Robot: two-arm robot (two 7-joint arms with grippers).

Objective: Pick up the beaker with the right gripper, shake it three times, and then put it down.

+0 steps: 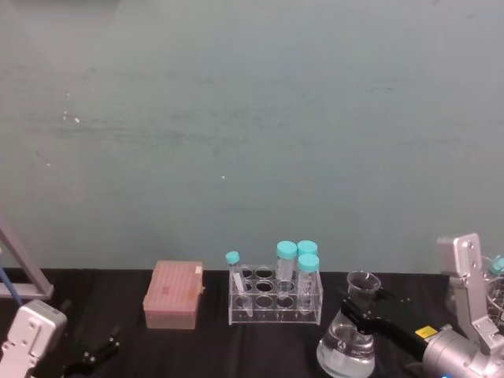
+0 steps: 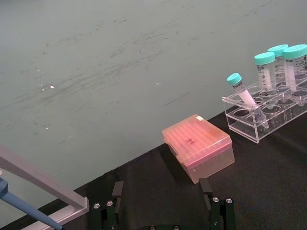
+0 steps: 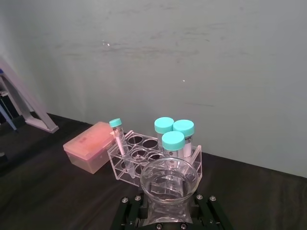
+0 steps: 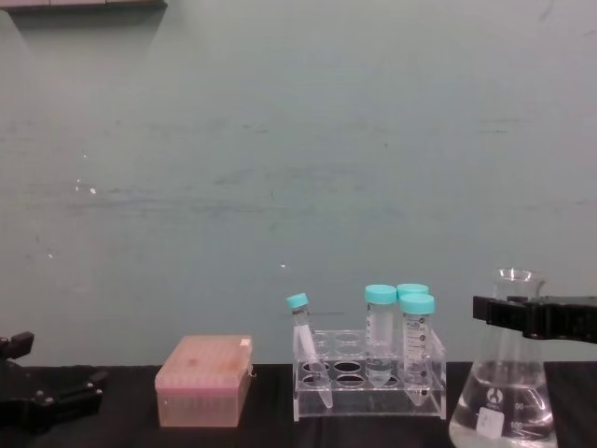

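Observation:
The beaker [image 1: 346, 350] is a clear conical flask standing at the right of the black table [image 1: 197, 346], just right of the tube rack. It holds a little clear liquid, as the chest view shows [image 4: 504, 406]. My right gripper [image 1: 358, 309] comes in from the right and is shut on the flask's neck, just below the flared rim [image 4: 511, 315]. In the right wrist view the beaker's rim [image 3: 169, 173] sits between the two fingers. Whether the base rests on the table is unclear. My left gripper [image 1: 98, 350] is parked low at the left, open [image 2: 160, 191].
A clear rack [image 1: 276, 303] with several teal-capped tubes stands at centre. A pink tip box [image 1: 173, 294] sits to its left. A grey metal stand [image 1: 20, 264] leans at the far left edge. More glassware [image 1: 496, 291] shows at the far right.

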